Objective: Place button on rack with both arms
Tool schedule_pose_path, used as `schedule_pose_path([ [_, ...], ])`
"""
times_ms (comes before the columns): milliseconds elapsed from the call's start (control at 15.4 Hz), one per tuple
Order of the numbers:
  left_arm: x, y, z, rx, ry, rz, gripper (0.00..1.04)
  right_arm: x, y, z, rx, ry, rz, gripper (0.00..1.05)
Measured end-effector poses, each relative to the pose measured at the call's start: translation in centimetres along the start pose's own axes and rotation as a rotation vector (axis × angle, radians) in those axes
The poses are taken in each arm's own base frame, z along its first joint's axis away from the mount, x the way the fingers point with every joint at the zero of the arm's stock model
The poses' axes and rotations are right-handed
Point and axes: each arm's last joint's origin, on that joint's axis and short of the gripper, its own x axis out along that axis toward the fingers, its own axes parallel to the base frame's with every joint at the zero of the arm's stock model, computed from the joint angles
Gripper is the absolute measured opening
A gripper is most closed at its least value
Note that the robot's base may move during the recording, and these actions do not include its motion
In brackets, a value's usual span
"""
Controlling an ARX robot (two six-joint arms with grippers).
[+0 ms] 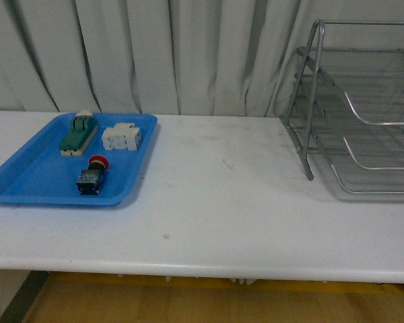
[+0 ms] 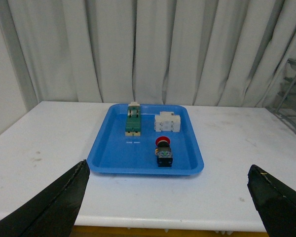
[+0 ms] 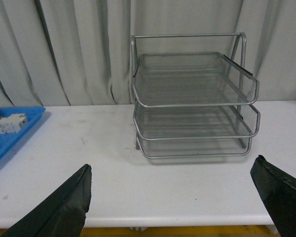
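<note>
— Any lettering you can read from your end?
— None. I can't make out text on the button [image 1: 92,176], the white block [image 1: 122,138] or the green-and-cream switch [image 1: 79,133]; any marks on them are too small and blurred.
— The blue tray [image 1: 27,183] or the rack [image 1: 374,81]?
— Nothing readable on either, in any of my three views.

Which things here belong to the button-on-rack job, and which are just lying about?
Belongs to the job: the button, lying in the blue tray; the rack, at the right end of the table; the left gripper and right gripper, both open.

Lying about: the green-and-cream switch and the white block, both in the tray beyond the button.
</note>
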Motion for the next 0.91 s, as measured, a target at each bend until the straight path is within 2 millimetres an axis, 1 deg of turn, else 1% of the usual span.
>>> schedule_pose_path([
  [909,0.00,0.00,0.00,0.000,0.000,0.000,0.98,0.00,0.00,0.00,0.000,0.000,0.000,0.98],
])
